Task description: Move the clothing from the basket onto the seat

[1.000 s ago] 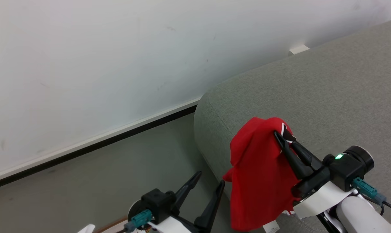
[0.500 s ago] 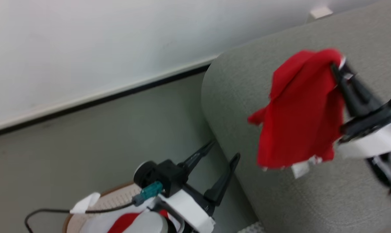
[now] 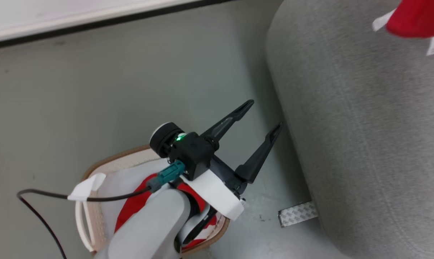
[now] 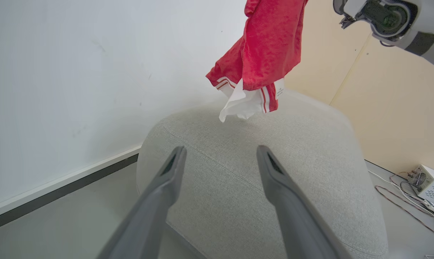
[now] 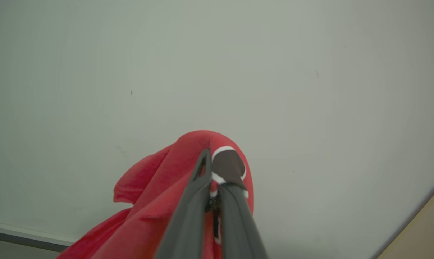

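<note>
My right gripper (image 5: 213,172) is shut on a red garment (image 5: 159,201) with white and dark trim. The garment (image 4: 263,50) hangs from it above the light-grey sofa (image 4: 256,172), its white hem just over the cushion. In the head view the garment (image 3: 418,16) shows at the top right corner, over the sofa (image 3: 364,126). My left gripper (image 3: 265,114) is open and holds nothing, above the floor between basket and sofa. The cream basket (image 3: 105,160) with a tan rim sits below my left forearm. More red and white clothing (image 3: 130,208) lies inside it, partly hidden by the arm.
A grey strip of tape (image 3: 297,214) lies on the floor at the sofa's base. A black cable (image 3: 40,196) trails left of the basket. A white wall with a dark skirting (image 3: 94,23) runs behind. Cables and a small white box (image 4: 429,183) lie beyond the sofa.
The head view has swung downward, bringing the basket in. My right gripper has carried the red garment from the sofa's near edge further over the seat. The left gripper stays open.
</note>
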Motion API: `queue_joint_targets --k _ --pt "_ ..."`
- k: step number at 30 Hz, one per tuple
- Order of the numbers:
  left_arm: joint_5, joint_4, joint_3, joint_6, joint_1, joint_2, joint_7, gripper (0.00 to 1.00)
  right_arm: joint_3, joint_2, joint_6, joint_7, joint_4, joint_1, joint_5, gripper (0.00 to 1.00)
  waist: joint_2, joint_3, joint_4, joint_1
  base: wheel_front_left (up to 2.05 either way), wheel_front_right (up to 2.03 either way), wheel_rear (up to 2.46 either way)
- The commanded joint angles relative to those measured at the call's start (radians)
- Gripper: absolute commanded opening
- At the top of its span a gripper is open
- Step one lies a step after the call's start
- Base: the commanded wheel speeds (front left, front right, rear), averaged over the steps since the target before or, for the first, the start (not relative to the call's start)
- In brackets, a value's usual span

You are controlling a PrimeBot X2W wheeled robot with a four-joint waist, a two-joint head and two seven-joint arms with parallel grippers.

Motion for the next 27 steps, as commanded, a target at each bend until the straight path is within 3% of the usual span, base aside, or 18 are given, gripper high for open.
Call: queue_joint_targets --k 1,5,13,14,15,16,17,20,27 --pt "0.008 0.006 0.003 -0.004 -0.018 0.000 -0.009 1.00 -0.014 -0.012 -0.003 0.009 0.039 -0.025 0.001 0.00 -0.0001 0.069 0.055 -0.0004 0.00 0.00 0.00" --pt "0.008 0.022 0.003 -0.005 -0.042 -0.012 -0.028 1.00 -0.056 -0.018 -0.002 0.016 0.202 -0.062 -0.014 0.00 -0.0001 0.099 0.080 -0.0004 0.00 0.00 0.00" --pt "-0.011 0.061 0.001 0.001 -0.025 -0.020 -0.053 1.00 -0.182 0.096 -0.003 -0.088 0.520 0.057 -0.036 0.00 -0.0001 0.090 0.094 -0.0004 0.00 0.00 0.00" --pt "-0.013 0.066 0.002 0.002 -0.021 -0.018 -0.054 1.00 -0.195 0.113 -0.003 -0.096 0.546 0.072 -0.044 0.07 -0.0001 0.084 0.092 -0.0004 0.00 0.00 0.00" --pt "-0.013 0.069 0.002 0.001 -0.019 -0.015 -0.054 1.00 -0.211 0.129 -0.003 -0.102 0.567 0.085 -0.052 0.35 -0.0001 0.077 0.090 -0.0004 0.00 0.00 0.00" --pt "-0.014 0.070 0.004 0.003 -0.017 -0.012 -0.055 1.00 -0.230 0.141 -0.003 -0.107 0.581 0.097 -0.058 0.80 -0.0001 0.069 0.087 -0.0004 0.00 0.00 0.00" --pt "-0.017 0.071 0.006 0.005 -0.014 -0.010 -0.054 1.00 -0.248 0.152 -0.003 -0.111 0.591 0.109 -0.065 1.00 -0.0001 0.062 0.084 -0.0004 0.00 0.00 0.00" --pt "-0.023 0.075 0.011 0.012 0.002 -0.004 -0.056 1.00 -0.292 0.180 -0.003 -0.113 0.569 0.150 -0.101 1.00 -0.0001 0.032 0.070 -0.0004 0.00 0.00 0.00" --pt "-0.053 0.078 0.026 0.032 0.059 0.018 -0.070 1.00 -0.378 0.261 -0.003 -0.113 0.390 0.317 -0.179 1.00 -0.0001 -0.066 0.040 -0.0004 0.00 0.00 0.00"
